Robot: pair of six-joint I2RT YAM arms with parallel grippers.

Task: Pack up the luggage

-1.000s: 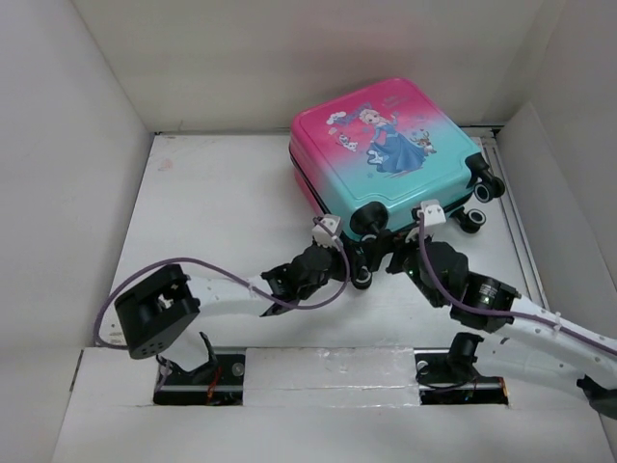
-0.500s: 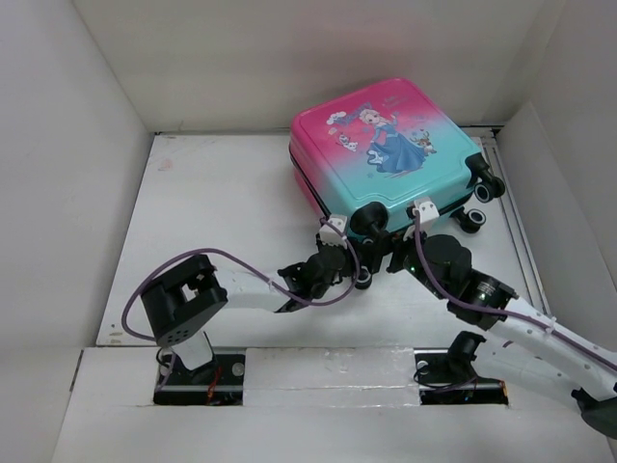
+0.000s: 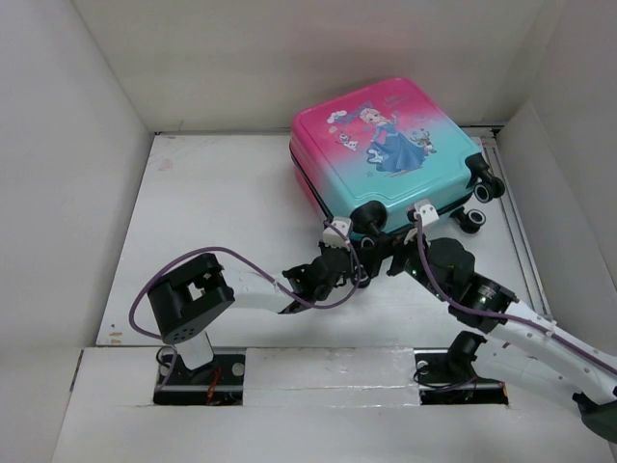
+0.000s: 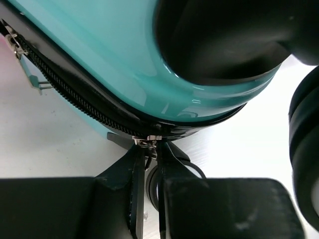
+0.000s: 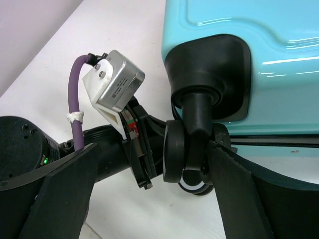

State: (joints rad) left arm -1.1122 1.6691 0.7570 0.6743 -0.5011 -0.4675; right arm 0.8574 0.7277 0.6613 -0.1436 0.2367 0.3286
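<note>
The luggage [image 3: 386, 145] lies flat and closed at the back right of the table, princess print up, wheels toward me. In the left wrist view its teal shell [image 4: 124, 59] fills the top, with the black zipper running along its edge. My left gripper [image 3: 349, 253] is at the near edge of the case, and its jaws [image 4: 149, 149] are shut on the metal zipper pull [image 4: 148, 142]. My right gripper [image 3: 397, 253] is open beside it, its fingers [image 5: 234, 189] straddling a black caster wheel [image 5: 177, 149] below the teal shell [image 5: 249, 50].
The white table [image 3: 222, 212] is boxed in by white walls on the left, back and right. Two more black wheels [image 3: 472, 220] stick out at the case's right corner. The left arm's wrist camera [image 5: 112, 82] sits close to my right gripper's left finger.
My left arm has lowered its gripper slightly by the case's near edge at the zipper. My right gripper has shifted slightly toward the wheel.
</note>
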